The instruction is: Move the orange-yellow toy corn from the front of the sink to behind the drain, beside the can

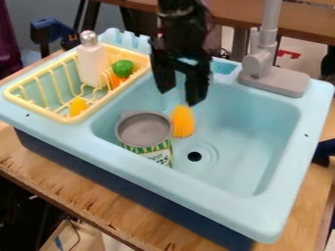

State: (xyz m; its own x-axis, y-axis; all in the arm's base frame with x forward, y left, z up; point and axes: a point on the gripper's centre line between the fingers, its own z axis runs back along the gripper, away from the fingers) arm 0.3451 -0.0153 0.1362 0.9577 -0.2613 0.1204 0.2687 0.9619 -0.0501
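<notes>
Hanging wide apart over the sink (272,147), the jaws are nearest the yellow toy (182,121) beside a can (145,135).

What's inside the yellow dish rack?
The yellow dish rack holds a white bottle with a grey top, a green toy piece by an orange one, and a yellow-orange piece. The bottle hides what's right behind it.

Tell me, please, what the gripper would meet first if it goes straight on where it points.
Likely the yellow toy in the sink, below the gripper, but depth is unclear from this view.
</notes>
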